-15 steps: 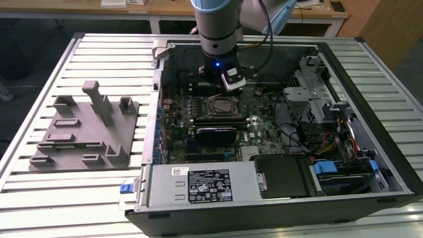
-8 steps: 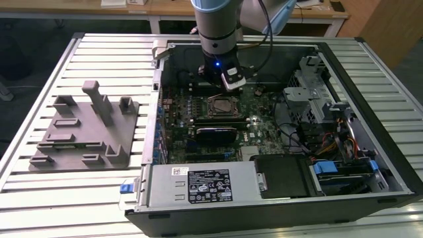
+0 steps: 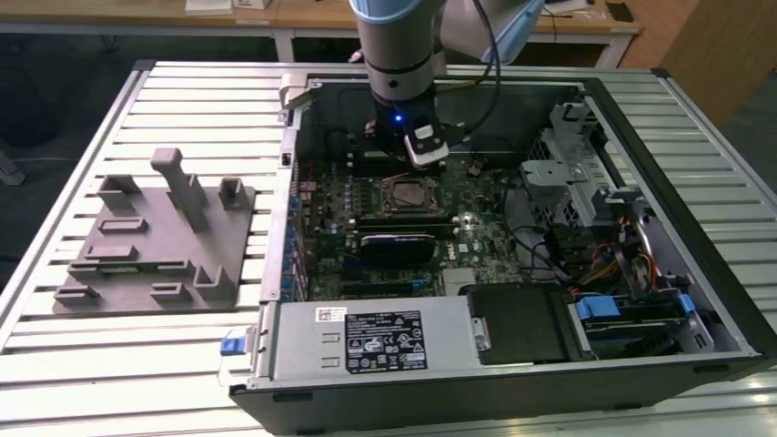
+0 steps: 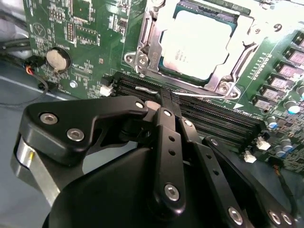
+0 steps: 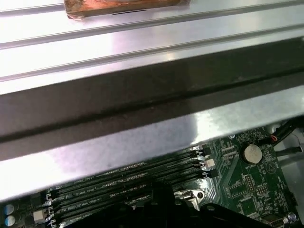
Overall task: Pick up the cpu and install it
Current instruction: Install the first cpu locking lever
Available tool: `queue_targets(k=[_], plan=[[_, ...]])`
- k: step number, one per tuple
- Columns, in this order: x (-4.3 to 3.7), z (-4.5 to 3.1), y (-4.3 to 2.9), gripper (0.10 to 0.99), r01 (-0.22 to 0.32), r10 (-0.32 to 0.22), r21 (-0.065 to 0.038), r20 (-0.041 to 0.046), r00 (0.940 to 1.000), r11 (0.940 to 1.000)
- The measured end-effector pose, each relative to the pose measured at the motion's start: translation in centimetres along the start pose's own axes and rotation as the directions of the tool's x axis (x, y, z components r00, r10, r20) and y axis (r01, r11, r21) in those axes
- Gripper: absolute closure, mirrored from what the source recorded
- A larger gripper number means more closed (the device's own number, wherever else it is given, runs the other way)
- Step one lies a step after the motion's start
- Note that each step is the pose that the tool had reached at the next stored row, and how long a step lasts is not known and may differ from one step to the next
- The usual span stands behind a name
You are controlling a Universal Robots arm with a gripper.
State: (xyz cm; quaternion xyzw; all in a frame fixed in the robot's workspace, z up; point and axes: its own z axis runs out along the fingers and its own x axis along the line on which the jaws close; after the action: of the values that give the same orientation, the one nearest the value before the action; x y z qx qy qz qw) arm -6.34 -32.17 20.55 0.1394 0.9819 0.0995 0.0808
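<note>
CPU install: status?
Gripper over the memory slots, holding nothing visible. cpu seated in the socket, frame open. Nothing on it.

You had a silvery-grey cpu (image 4: 197, 45) on a green motherboard (image 4: 90, 42), a black gripper (image 4: 164, 102), and a grey tray (image 3: 152, 241).

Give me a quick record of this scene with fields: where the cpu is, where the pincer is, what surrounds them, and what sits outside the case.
cpu: small square chip with silvery-grey metal top, lying in the metal-framed socket on the green motherboard
pincer: black pincer above the dark memory slots, beside the socket, apart from the cpu
pincer load: nothing seen in it
case: open black computer case on a ribbed metal table
outside case: grey plastic tray with upright posts, at the exterior view's left
</note>
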Motion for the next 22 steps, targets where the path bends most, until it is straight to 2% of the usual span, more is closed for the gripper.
queue_targets(k=[4, 11, 15, 22], plan=[[0.11, 0.14, 0.27, 0.980, -0.015, 0.015, 0.002, 0.0034, 0.9999, 0.9999], [0.17, 0.36, 0.26, 0.980, -0.054, 0.054, 0.008, 0.0129, 0.9985, 0.9985], [0.21, 0.54, 0.21, 0.980, -0.058, 0.058, 0.010, 0.0144, 0.9982, 0.9983], [0.25, 0.85, 0.14, 0.980, -0.056, 0.055, 0.020, 0.0179, 0.9983, 0.9983]])
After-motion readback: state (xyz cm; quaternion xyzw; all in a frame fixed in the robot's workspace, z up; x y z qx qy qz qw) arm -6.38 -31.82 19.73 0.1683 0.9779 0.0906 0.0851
